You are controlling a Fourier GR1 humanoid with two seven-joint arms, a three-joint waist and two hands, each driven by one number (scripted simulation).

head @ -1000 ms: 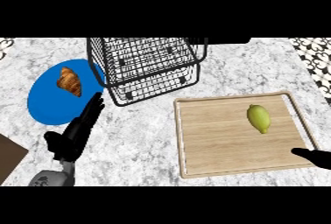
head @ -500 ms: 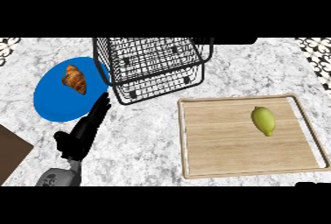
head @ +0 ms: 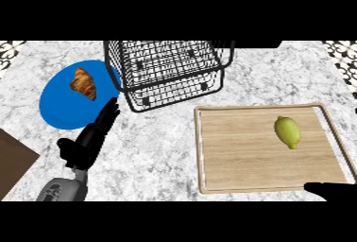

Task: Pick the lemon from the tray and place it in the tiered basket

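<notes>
On wooden tray (head: 216,156), right half of marble counter (head: 160,160): lemon (head: 288,132) lying loose, long axis roughly up-down in head view, toward tray's right side, clear of the rim on all sides. Untouched; nothing near it.

Behind tray, up and to the left: black wire tiered basket (head: 171,71), standing upright, near corner just short of tray's far-left corner. Nothing visible in its tiers, though wire mesh makes a full check hard.

Left of basket: blue plate (head: 59,111) with croissant (head: 84,84) on its upper part. Not part of the job.

Left hand (head: 89,139): at lower left, fingers straight and together, pointing up toward gap between plate and basket, tips just beside plate's right edge. Holding nothing. Reads as resting, not working.

Right hand (head: 333,190): only a dark sliver at lower right edge, overlapping tray's near-right corner. Finger state: cannot tell. Well short of the lemon.

Progress, judged from layout: nothing done yet. Lemon not grasped, not lifted, not moved off the tray. Everything left: reach in over tray from near-right corner, close on lemon, lift clear of rim, carry up-left across tray to basket, lower into a tier, let go. Right hand the likely one for it, being the nearer.

Brown surface (head: 14,160) at far left edge; nature unclear.
</notes>
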